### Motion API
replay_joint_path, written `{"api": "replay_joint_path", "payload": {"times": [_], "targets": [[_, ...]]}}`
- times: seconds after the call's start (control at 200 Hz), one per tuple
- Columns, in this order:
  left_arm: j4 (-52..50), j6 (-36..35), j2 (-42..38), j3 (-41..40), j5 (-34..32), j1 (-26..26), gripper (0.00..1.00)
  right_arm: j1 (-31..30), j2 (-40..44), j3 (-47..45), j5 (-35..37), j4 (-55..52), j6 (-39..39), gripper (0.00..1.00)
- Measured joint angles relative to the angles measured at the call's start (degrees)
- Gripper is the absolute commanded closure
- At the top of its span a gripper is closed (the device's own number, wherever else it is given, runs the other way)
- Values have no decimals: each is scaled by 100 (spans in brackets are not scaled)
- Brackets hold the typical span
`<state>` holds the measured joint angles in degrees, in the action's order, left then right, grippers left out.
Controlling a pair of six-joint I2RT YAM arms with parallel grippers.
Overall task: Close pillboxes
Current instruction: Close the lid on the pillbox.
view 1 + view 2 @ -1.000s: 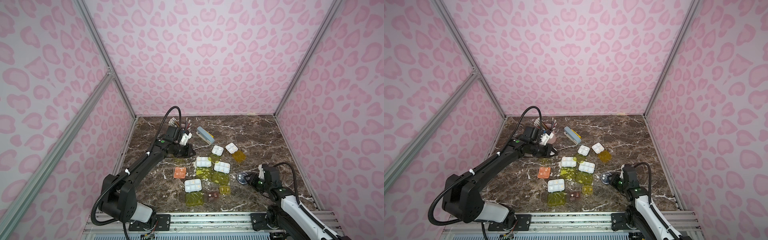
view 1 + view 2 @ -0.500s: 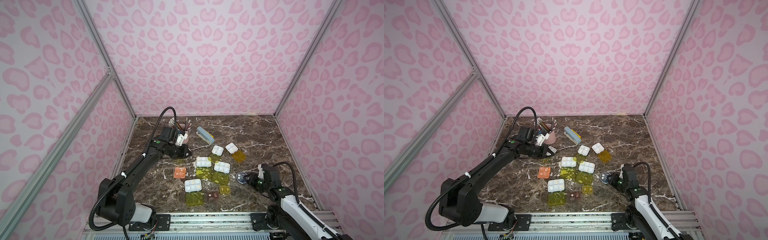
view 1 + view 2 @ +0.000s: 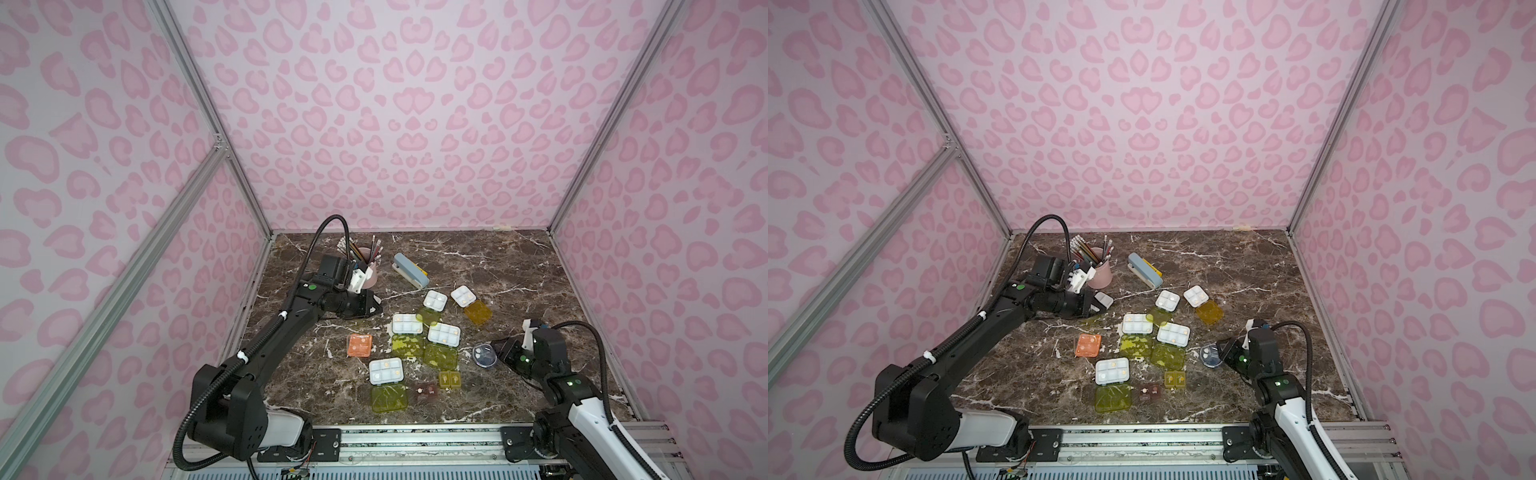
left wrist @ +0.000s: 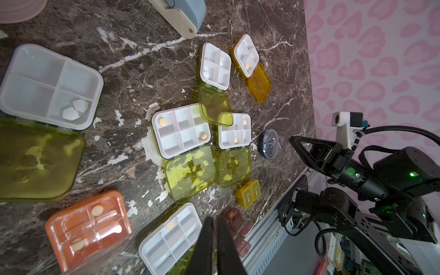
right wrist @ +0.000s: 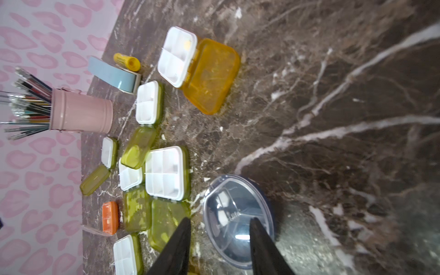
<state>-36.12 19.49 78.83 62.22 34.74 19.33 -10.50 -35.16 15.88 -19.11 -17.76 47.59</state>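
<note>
1. pink spotted walls are seen around a dark marble table [image 3: 519, 266].
2. the pillboxes [image 3: 444, 333] are scattered over the middle of the table; several white trays [image 3: 407, 324] are laid open, with lime or amber lids [image 3: 478, 312] flat beside them.
3. a salmon box [image 3: 359, 345], a brown box [image 3: 427, 391] and a yellow box [image 3: 449, 379] are set nearer the front edge.
4. the left gripper [image 3: 375, 309] is held well above the table by one more open tray [image 3: 1103, 300], near the cup [image 3: 368, 270]; its jaws are pressed together with nothing between them.
5. the right gripper [image 3: 500, 349] is held at the round box [image 3: 484, 356], right of the cluster; its jaws are spread, with one finger [image 5: 262, 247] over the clear lid.
6. a stapler [image 3: 410, 271] is laid at the back, near the cup.
</note>
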Motion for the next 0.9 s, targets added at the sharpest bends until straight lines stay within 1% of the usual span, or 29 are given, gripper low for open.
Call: {"api": "replay_joint_path", "payload": {"times": [0.23,0.35,0.515,0.53,0.565,0.605,0.655,0.785,0.9], "targets": [[-20,7,-313,-127,15,-9,84,-227,442,337,-164,87,44,52],[-96,26,-492,-166,20,-15,78,-258,365,396,-461,365,42,48],[-243,20,-662,-223,247,-20,66,-463,-33,710,-911,382,-236,46],[-260,15,-673,-240,280,-20,61,-490,-66,754,-931,361,-271,46],[-299,-7,-704,-286,356,-20,54,-546,-136,839,-986,295,-380,46],[-321,-7,-743,-358,452,-17,48,-616,-227,907,-1051,238,-494,45],[-326,-9,-807,-481,577,-11,43,-730,-323,944,-1119,162,-597,45],[-417,-20,-975,-756,813,149,35,-1226,-507,925,-1198,72,-673,44],[-439,-13,-1029,-868,872,535,34,-1722,-702,896,-1189,83,-669,44]]}}
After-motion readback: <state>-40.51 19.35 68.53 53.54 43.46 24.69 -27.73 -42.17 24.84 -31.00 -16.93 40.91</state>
